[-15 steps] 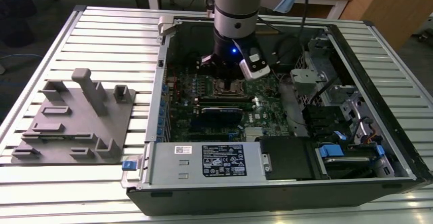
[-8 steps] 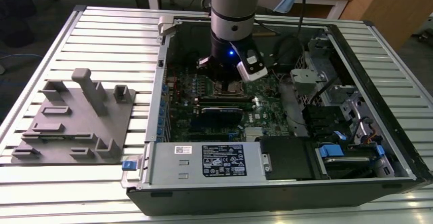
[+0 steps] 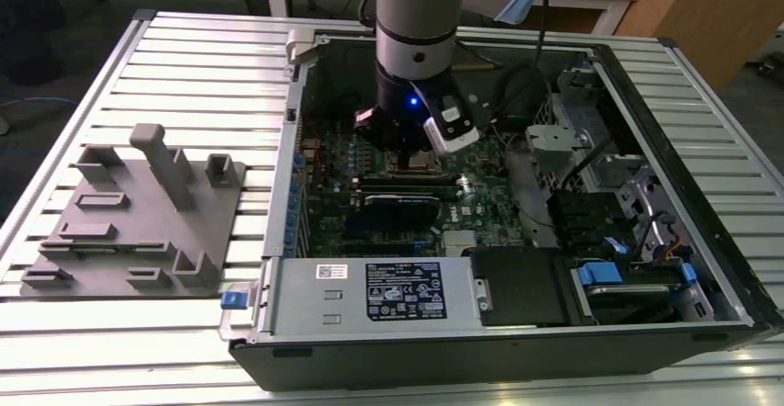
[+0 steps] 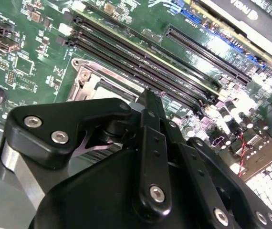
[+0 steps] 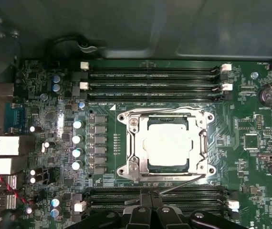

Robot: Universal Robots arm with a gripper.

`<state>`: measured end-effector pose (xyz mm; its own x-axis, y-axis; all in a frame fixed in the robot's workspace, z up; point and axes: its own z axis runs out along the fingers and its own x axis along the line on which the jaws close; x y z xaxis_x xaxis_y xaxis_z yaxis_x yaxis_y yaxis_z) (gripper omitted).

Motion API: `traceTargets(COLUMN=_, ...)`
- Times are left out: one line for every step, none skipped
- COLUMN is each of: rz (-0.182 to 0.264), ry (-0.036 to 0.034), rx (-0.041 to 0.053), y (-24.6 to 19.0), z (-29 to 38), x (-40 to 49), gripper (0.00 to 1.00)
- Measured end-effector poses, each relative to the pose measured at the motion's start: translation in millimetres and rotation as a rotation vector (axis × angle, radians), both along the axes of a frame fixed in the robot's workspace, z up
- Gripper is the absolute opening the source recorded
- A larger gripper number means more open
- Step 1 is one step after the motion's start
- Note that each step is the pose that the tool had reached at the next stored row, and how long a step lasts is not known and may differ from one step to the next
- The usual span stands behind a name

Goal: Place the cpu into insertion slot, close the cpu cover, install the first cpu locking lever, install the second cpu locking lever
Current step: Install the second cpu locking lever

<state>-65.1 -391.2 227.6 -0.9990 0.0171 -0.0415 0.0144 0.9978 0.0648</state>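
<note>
Black gripper linkage (image 4: 148,157) fills my near view, hanging just above the square silver-rimmed insertion slot (image 5: 167,143) on the green motherboard (image 5: 250,157).

From my seat, the small flat silver-grey cpu (image 5: 167,141) lies in that slot, and the thin silver square cpu cover (image 5: 200,143) lies flat around it, framing the chip through its window. One thin wire lever (image 5: 181,183) angles up off the slot's near edge beside the long black memory slots (image 5: 155,78). The fingers are fully shut, but I cannot tell whether they grip anything. In the exterior view, the grey arm (image 3: 414,20) reaches down into the open black computer case (image 3: 515,332), with a grey moulded fixture (image 3: 135,213) on the slatted table (image 3: 123,351) at that view's left.
</note>
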Motion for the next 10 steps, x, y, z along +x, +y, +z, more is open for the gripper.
traceTargets(rz=0.0, ry=0.0, rx=0.0, y=-0.1, z=-0.8, x=-0.6, gripper=0.1)
traceTargets(rz=0.0, ry=0.0, rx=0.0, y=-0.2, z=-1.7, x=-1.3, gripper=0.1)
traceTargets(rz=0.0, ry=0.0001, rx=-0.0001, y=-0.3, z=-2.3, x=-1.9, gripper=0.1)
traceTargets(rz=0.001, ry=0.0001, rx=-0.0001, y=-0.3, z=-2.8, x=-2.5, gripper=0.1)
traceTargets(rz=0.001, ry=0.0002, rx=-0.0002, y=-0.4, z=-3.3, x=-3.4, gripper=0.1)
traceTargets(rz=0.001, ry=0.0001, rx=-0.0001, y=-0.4, z=-3.8, x=-4.4, gripper=0.1)
traceTargets(rz=0.002, ry=0.0001, rx=-0.0001, y=-0.4, z=-4.4, x=-5.4, gripper=0.1)
traceTargets(rz=0.002, ry=0.0001, rx=0.0, y=-0.4, z=-4.9, x=-6.3, gripper=0.1)
traceTargets(rz=0.002, ry=0.0001, rx=-0.0001, y=-0.5, z=-5.3, x=-7.0, gripper=0.1)
traceTargets(rz=0.003, ry=0.0001, rx=-0.0001, y=-0.5, z=-5.6, x=-7.5, gripper=0.1)
